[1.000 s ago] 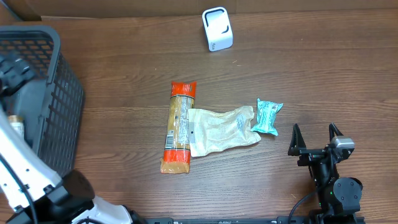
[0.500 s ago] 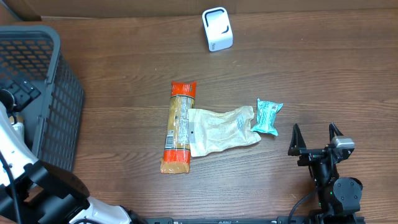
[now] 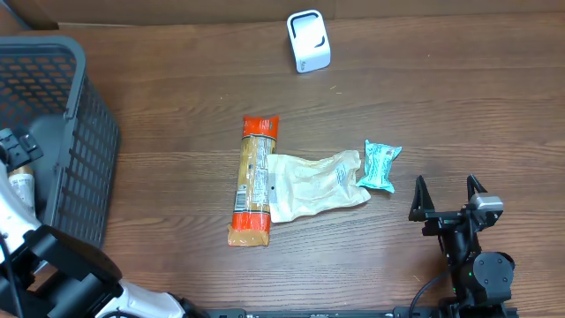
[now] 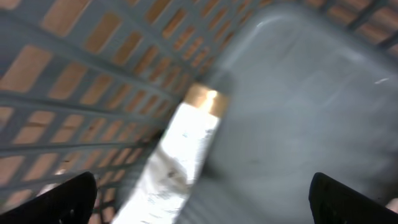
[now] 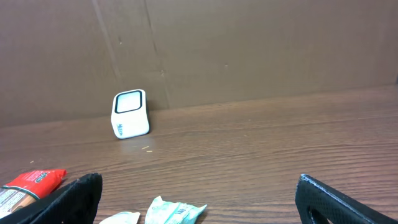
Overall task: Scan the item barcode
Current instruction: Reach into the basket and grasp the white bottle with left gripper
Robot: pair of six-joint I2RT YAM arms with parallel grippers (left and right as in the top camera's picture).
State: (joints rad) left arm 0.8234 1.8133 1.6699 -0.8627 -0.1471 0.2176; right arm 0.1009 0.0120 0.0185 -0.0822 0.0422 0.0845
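Left gripper (image 4: 200,193) is above the basket (image 3: 84,132), so that's your arm for this one. The right gripper (image 3: 446,196) sits parked at the near right edge of the table (image 3: 459,97), well away from the basket. The wrist view is blurred, but you can make out a pale packet (image 4: 185,146) with a gold-brown end on the basket floor. It lies ahead of the fingers and slightly left of centre. Its long axis runs diagonally, gold end far and to the right, the other end near and to the left. Left fingers are spread fully wide, not touching the packet and holding nothing. Right fingers are equally wide and hold nothing. My read: you want the jaws across the packet's short side, so rotate the wrist to suit the diagonal before you descend. The scanner (image 3: 308,41) stands at the far edge, well apart from the basket, so expect a long carry.
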